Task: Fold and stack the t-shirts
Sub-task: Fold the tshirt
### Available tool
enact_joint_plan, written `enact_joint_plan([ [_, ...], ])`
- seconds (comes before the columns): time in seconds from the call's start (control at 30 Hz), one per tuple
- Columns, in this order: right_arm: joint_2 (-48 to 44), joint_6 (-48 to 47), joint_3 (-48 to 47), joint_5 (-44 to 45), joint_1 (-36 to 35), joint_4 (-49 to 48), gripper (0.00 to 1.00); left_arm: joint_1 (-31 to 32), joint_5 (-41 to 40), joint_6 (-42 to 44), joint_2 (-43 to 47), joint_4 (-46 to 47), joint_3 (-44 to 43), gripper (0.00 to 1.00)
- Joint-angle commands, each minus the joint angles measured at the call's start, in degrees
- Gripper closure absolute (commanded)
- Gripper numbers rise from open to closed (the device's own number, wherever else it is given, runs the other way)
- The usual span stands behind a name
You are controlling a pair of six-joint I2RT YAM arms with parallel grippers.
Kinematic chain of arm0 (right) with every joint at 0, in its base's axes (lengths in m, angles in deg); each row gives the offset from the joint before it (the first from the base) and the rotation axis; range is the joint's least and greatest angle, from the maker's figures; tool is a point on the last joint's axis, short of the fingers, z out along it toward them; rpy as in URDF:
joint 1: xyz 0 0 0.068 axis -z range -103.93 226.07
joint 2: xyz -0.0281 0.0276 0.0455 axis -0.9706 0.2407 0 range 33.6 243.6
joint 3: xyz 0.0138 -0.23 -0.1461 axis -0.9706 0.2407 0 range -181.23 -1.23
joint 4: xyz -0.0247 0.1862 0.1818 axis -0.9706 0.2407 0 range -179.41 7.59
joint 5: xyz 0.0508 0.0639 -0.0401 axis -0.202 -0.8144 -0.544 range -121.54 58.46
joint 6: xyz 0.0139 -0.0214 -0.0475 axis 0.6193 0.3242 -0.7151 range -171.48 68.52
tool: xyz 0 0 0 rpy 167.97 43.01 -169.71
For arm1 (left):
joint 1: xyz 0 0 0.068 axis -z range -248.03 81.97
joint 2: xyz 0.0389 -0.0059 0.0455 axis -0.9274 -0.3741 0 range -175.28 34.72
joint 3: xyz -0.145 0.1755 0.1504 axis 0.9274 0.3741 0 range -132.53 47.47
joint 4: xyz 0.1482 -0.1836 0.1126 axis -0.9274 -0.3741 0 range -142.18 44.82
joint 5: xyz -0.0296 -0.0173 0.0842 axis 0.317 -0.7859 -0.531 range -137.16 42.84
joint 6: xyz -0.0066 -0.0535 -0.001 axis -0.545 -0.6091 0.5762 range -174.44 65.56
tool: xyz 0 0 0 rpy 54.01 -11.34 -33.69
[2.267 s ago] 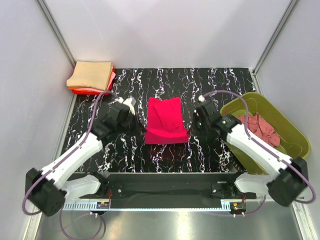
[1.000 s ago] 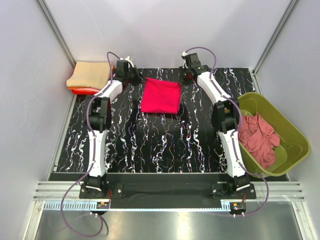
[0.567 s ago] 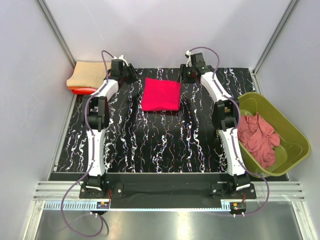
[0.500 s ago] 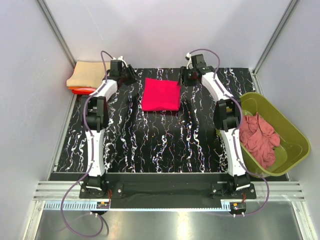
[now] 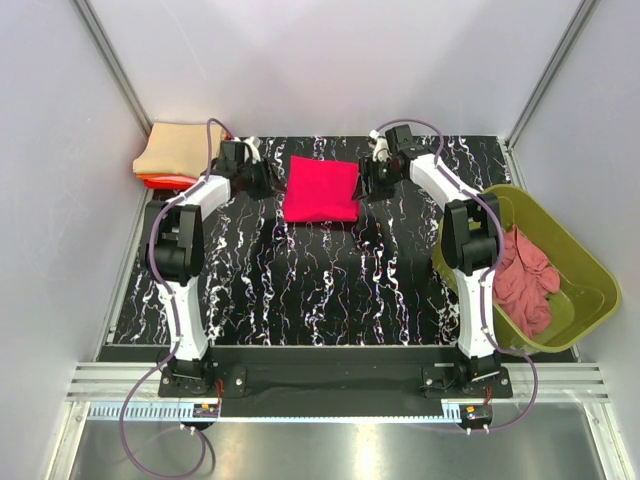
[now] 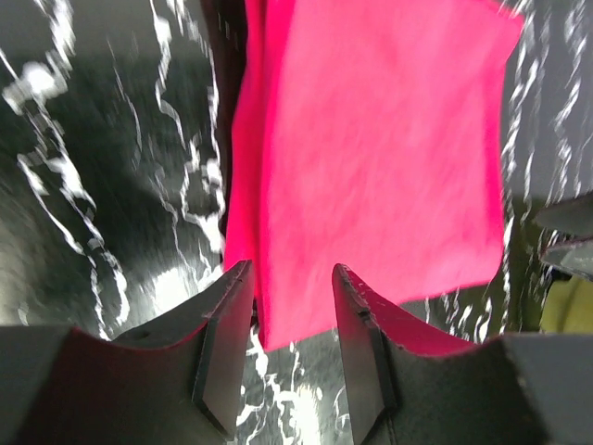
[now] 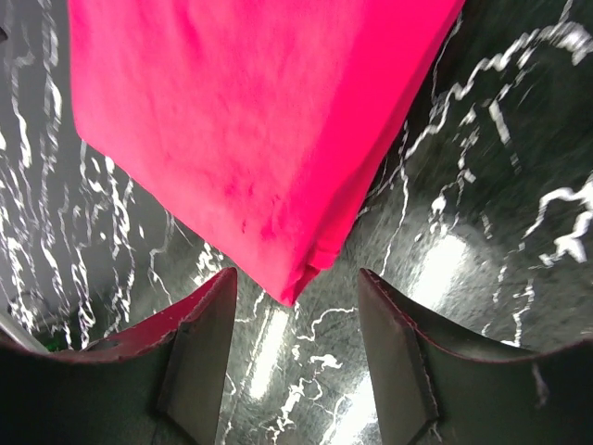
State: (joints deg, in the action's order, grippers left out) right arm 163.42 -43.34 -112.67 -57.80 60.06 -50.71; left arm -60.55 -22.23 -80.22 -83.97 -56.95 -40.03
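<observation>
We see the folded crimson shirt flat by the counter's far edge, mid-width. Left gripper and right gripper flank it, jaws apart, empty. Folded stack far-left corner; rose shirt in tub, right edge.

Worktop is black w/ white marble-like veins and glossy, w/ bright glare patches in both wrist views. Olive-green plastic tub sits at the worktop's rt edge, turned at an angle, close to the rt wall. Pale grey wall panels w/ metal corner posts close in the left, back & rt sides; a black bar and a silver rail run along the near edge.
</observation>
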Motion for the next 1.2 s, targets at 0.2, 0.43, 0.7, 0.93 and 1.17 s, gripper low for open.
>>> enact_joint_plan([
  [0.2, -1.9, -3.0, 3.2, -2.5, -1.1, -0.4, 0.38, 1.0, 4.7, 3.0, -4.2, -0.5, 0.0, 0.57],
  [0.43, 0.2, -3.7, 3.3, -4.7, -1.1, -0.6, 0.41, 2.0, 5.7, 3.0, -8.6, -0.7, -2.5, 0.57],
  [0.7, 2.9, -2.2, 1.6, -6.3, -1.2, -2.2, 0.45, 2.1, 6.9, 2.0, -10.2, -0.9, -4.1, 0.88],
  [0.93, 1.5, 0.2, 4.0, -5.8, -1.2, -3.7, 0.85, 2.4, 6.2, 0.5, -8.8, -3.3, -3.1, 1.0],
  [1.17, -9.3, 6.1, 17.5, -4.4, -2.3, -7.5, 1.0, 4.6, 4.4, -0.5, 0.5, -7.4, 6.3, 1.0],
])
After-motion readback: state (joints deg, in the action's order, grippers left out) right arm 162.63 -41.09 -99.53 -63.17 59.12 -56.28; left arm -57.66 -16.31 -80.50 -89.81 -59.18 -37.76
